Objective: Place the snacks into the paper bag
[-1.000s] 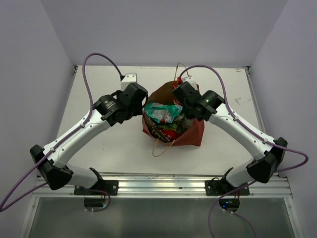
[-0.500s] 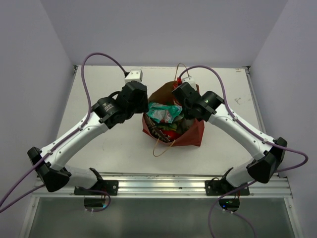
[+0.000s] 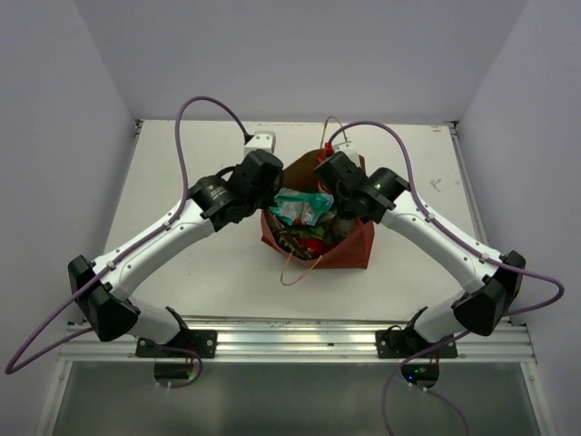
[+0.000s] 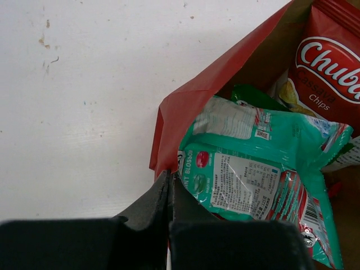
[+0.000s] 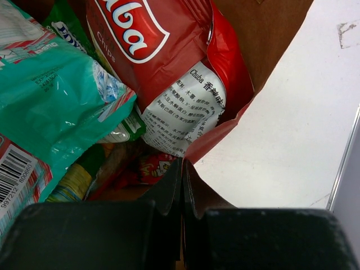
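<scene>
Reddish bag (image 3: 352,247) rim now pinched by left gripper (image 4: 170,179), jaws just snapped together; right gripper (image 5: 181,169) clamps opposite rim (snacks (image 4: 247,169) all look inside). Packing likely done.

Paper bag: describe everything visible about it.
The paper bag is reddish-brown creased paper, brown inside, standing on the white table with its mouth open upward. A thin tan cord handle droops over its near side; another loops behind. Snacks fill it, a teal packet on top beside a red chip packet. The left gripper and right gripper are each shut on opposite rim edges.
</scene>
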You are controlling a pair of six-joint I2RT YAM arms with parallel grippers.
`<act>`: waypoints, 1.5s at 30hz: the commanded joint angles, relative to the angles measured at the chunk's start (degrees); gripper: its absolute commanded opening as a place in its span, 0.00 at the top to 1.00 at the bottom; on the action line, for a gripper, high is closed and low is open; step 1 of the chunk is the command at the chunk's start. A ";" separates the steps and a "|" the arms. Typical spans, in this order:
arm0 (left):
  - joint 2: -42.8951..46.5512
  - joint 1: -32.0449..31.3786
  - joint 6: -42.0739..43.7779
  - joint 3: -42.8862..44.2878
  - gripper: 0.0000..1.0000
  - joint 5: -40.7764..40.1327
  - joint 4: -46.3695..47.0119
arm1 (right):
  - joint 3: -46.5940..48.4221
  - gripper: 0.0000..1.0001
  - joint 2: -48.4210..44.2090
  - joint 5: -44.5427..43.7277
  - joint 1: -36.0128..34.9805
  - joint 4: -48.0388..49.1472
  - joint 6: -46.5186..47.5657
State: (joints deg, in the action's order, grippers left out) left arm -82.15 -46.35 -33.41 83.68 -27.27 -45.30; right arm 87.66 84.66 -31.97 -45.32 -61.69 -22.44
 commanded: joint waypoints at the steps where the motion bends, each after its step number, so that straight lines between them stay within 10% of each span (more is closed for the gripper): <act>1: 2.34 -0.23 -1.47 1.57 1.00 -6.38 -3.47 | 2.95 1.00 -1.08 2.00 -0.29 1.31 -1.56; 26: 2.78 -1.82 -6.94 9.92 1.00 -10.34 -18.17 | 4.36 1.00 1.47 3.32 -0.91 0.96 -2.61; 29: 2.87 -1.82 -2.82 14.66 0.60 -18.06 -14.66 | 7.52 0.77 -0.28 1.65 -1.00 3.75 -0.07; 30: 2.87 -1.82 -1.50 15.98 0.31 -23.39 -13.42 | 8.40 0.44 -1.07 1.03 -1.00 4.82 1.42; 33: 3.40 -1.82 5.88 19.41 0.07 -32.81 -4.74 | 12.17 0.25 -3.54 -2.48 -1.00 6.14 1.25; 38: 5.07 2.12 21.44 17.14 0.00 -33.13 16.34 | 20.10 0.25 -4.06 -20.56 -1.00 2.72 2.74; 45: 0.85 22.41 20.31 16.18 0.01 -15.56 16.99 | 16.58 0.21 -6.70 -37.90 1.10 2.19 8.54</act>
State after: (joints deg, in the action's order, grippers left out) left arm -79.33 -29.54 -15.38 100.77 -49.80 -33.19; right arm 105.43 78.02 -58.11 -45.50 -58.70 -16.56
